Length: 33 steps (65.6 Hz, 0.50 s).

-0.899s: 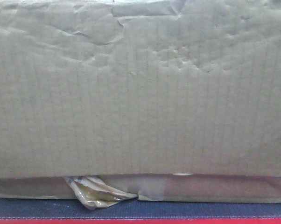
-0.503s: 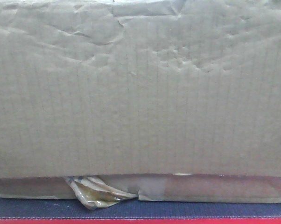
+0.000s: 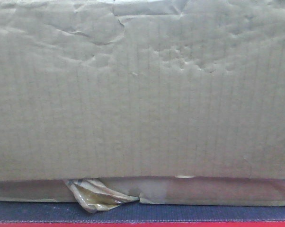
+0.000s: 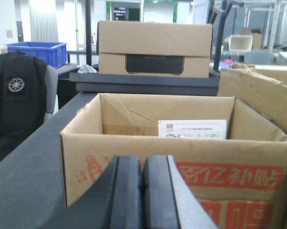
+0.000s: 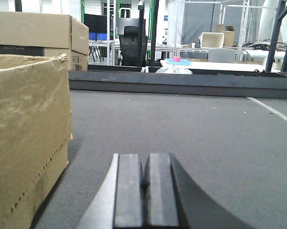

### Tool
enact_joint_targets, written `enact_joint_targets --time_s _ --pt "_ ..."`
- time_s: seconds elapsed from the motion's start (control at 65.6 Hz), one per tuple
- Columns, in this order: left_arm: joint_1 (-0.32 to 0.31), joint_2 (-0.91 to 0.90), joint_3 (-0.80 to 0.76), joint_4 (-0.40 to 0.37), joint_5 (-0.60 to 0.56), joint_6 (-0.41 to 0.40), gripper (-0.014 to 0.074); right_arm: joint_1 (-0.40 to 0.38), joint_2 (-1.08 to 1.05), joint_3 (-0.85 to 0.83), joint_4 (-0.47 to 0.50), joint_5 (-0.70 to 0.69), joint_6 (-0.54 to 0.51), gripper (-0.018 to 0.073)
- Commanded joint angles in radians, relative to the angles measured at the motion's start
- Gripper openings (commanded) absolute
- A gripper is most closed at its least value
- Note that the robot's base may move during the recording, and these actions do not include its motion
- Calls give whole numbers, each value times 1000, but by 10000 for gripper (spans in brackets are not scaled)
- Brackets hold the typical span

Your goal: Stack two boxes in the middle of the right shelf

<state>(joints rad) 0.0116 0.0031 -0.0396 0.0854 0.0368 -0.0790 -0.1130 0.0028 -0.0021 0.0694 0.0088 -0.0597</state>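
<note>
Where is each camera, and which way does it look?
Front camera: low, close against the large box resting on the thin box; no robot parts.
Left wrist: on the left arm, facing an open red-printed box; left jaws shut, below.
Right wrist: on the right arm, facing across the grey platform; right jaws shut, below.
Shared: both wrists see the black-panel box.

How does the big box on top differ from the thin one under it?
The large box is tall, its face creased and dented; the thin box is low and flat. The thin box has torn clear tape at its front; the large box shows none. Both are plain brown cardboard.
</note>
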Motion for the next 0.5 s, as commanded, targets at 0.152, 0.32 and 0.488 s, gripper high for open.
enact_joint_targets --time_s 0.152,0.32,0.488 --pt "-7 111 -299 14 215 -3 -111 -3 -3 2 -1 -23 -4 -161" --pt "-7 346 -528 14 394 -3 -111 -3 -3 2 -1 -23 -4 -161" --pt "-7 605 -760 3 583 -3 -111 -3 -3 2 -1 -23 -4 -161"
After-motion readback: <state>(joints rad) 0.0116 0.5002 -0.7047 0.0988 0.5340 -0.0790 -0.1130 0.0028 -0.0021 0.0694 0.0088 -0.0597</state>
